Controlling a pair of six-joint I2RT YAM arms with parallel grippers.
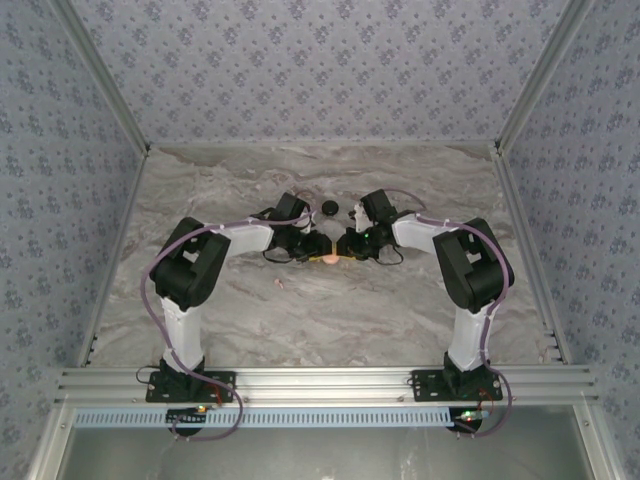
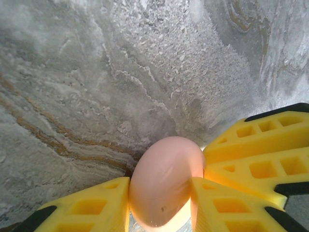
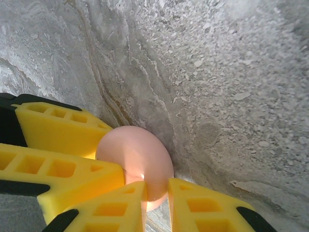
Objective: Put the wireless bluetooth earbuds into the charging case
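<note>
A pale pink, egg-shaped charging case (image 1: 330, 258) sits at the middle of the marble table, with a gripper at either side. My left gripper (image 2: 161, 188) is part open around the case (image 2: 161, 179), its yellow fingers (image 2: 91, 205) at the case's two sides. My right gripper (image 3: 157, 186) is shut on an edge of the same case (image 3: 137, 152), with a thin strip of pink between its jaws. In the top view the left gripper (image 1: 316, 250) and right gripper (image 1: 346, 248) meet tip to tip. One tiny pale pink earbud (image 1: 280, 283) lies on the table in front of the left arm.
A black round disc (image 1: 329, 208) lies just behind the grippers. Patterned walls enclose the table on three sides. The right gripper's fingers (image 2: 260, 154) crowd the left wrist view, and the left gripper's fingers (image 3: 58, 128) crowd the right wrist view.
</note>
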